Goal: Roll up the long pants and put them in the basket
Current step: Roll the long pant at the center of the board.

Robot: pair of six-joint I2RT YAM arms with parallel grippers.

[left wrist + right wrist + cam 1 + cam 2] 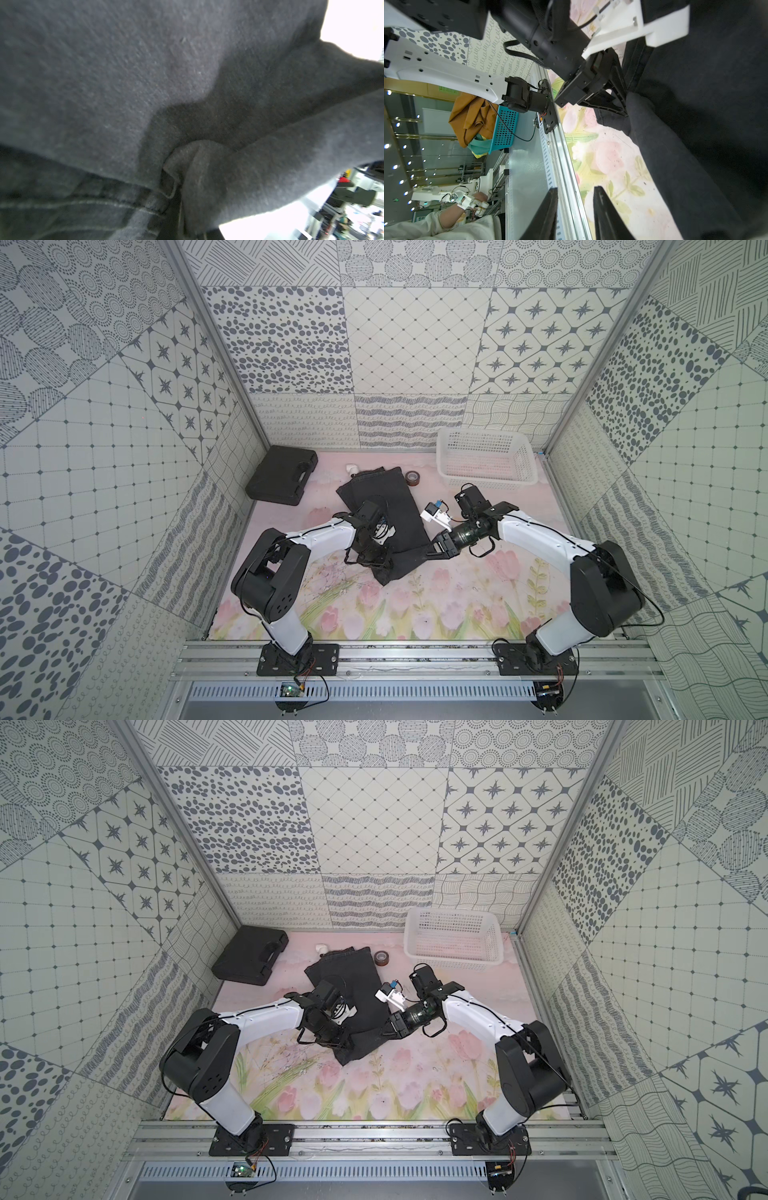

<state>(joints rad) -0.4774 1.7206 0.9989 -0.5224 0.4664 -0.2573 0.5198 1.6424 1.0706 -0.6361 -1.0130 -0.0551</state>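
I see the long pants (pixel 388 506) folded into a strip, lying diagonally mid-worktop (pixel 415 614). The left tool (pixel 376 562) is clamped on the fabric at the near end. The right tool (pixel 575 207) has its jaws apart and empty, just beside the pants' right edge.

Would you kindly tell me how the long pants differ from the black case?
The long pants are soft, creased fabric; the black case is rigid and boxy with a moulded handle. The pants lie in the middle; the case sits apart in the far-left corner. Both are dark.
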